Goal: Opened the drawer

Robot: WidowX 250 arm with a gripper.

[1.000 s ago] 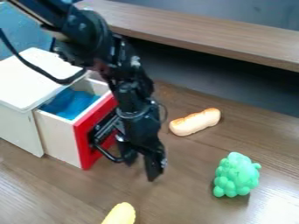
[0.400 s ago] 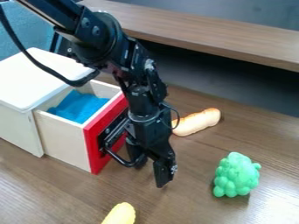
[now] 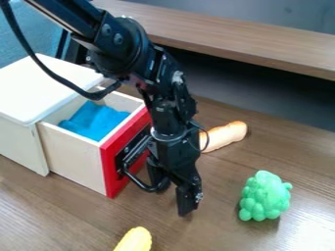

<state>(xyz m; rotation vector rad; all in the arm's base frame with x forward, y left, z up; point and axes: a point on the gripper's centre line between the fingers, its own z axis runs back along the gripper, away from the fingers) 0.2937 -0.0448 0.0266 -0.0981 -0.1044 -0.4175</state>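
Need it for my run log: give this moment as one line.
drawer: open | gripper: at handle, fingers apart | blue item: inside drawer | toy bread, green toy: on table

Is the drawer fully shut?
No, the drawer juts out from the white cabinet, with something blue visible inside it.

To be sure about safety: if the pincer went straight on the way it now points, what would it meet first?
Most likely the brown tabletop below the pincer; this slanted view leaves the height between them unclear.
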